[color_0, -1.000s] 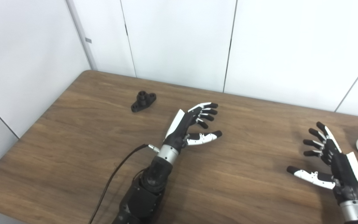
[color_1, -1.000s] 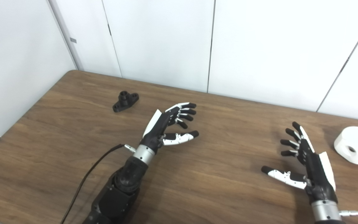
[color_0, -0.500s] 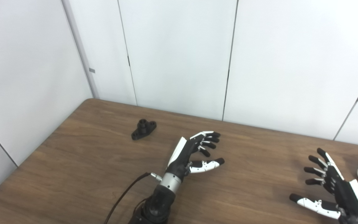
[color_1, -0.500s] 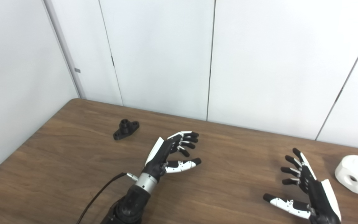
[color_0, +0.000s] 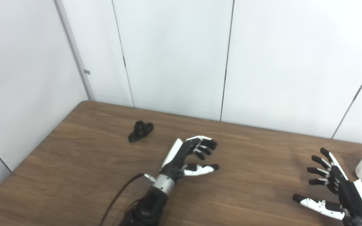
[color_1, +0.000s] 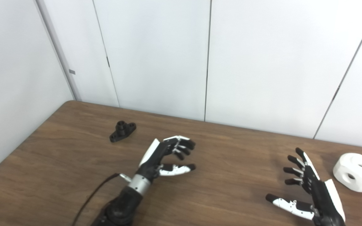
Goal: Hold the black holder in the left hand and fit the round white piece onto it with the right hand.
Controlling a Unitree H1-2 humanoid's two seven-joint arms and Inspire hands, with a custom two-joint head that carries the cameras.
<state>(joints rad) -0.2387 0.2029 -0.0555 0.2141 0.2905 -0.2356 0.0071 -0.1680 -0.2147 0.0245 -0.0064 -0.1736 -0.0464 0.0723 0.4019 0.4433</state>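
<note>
Both hands empty over the table, fingers spread, nothing picked up.

Left hand sits around mid-table with its fingers a bit curled and thumb sticking out, well apart from the black holder, which lies flat on the wood toward the far left corner. Right hand is low on the right side, fingers fanned out, and the round white piece rests near it, off to its right by the table's right edge.

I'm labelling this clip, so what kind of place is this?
Probably a lab or test room: a bare wooden table against plain white wall panels, holding only a black holder and a round white piece.
</note>
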